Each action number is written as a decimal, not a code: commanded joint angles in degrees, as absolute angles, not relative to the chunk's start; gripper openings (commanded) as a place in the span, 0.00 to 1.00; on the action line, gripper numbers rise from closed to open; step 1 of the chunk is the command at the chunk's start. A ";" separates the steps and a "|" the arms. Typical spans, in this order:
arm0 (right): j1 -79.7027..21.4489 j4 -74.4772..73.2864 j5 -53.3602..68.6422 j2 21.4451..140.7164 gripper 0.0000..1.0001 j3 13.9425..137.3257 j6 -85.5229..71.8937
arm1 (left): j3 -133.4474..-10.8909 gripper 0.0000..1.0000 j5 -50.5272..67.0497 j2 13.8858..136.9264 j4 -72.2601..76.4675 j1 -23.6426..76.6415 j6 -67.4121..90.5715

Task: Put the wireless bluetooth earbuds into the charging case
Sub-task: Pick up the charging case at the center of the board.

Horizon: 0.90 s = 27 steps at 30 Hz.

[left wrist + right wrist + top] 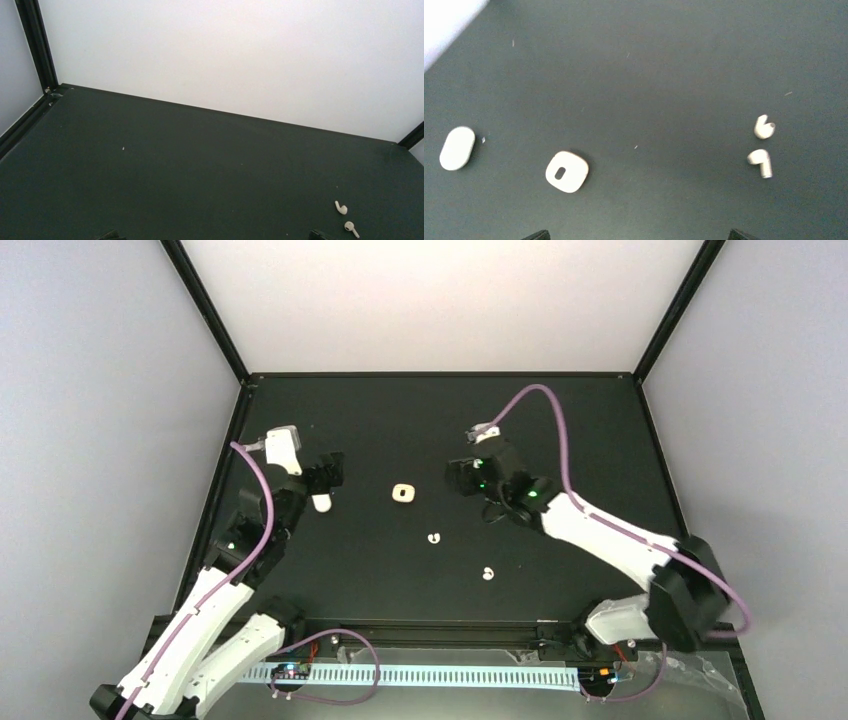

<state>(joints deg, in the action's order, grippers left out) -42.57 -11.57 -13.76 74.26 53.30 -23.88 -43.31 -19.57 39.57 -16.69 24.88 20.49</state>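
Observation:
A white square case [403, 493] with a dark slot lies mid-table; it also shows in the right wrist view [567, 171]. A white oval case [322, 503] lies just below my left gripper [330, 475]; it also shows in the right wrist view [457, 148]. Two curled earbuds [433, 537] [487, 574] lie apart near the front. Two more earbuds lie close together, one of them stemmed [760, 162] and the other beside it [764, 127]; the pair also shows in the left wrist view [341, 207]. My right gripper [458, 478] hangs right of the square case. Both grippers [214, 235] [639, 235] are open and empty.
The black table [420, 420] is enclosed by white walls and black corner posts [205, 305]. The right arm [600, 530] stretches diagonally over the table's right half. A cable strip [430, 676] runs along the near edge.

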 commanded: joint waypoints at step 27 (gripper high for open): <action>-50.59 -19.33 -8.04 122.85 0.89 90.89 -15.97 | -41.82 0.99 -13.08 36.72 -13.67 25.22 21.49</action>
<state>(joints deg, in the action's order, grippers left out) -50.74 -16.67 -7.64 120.81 87.74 -18.85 -42.04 -13.85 37.45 -14.92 24.88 21.26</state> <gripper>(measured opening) 0.880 0.988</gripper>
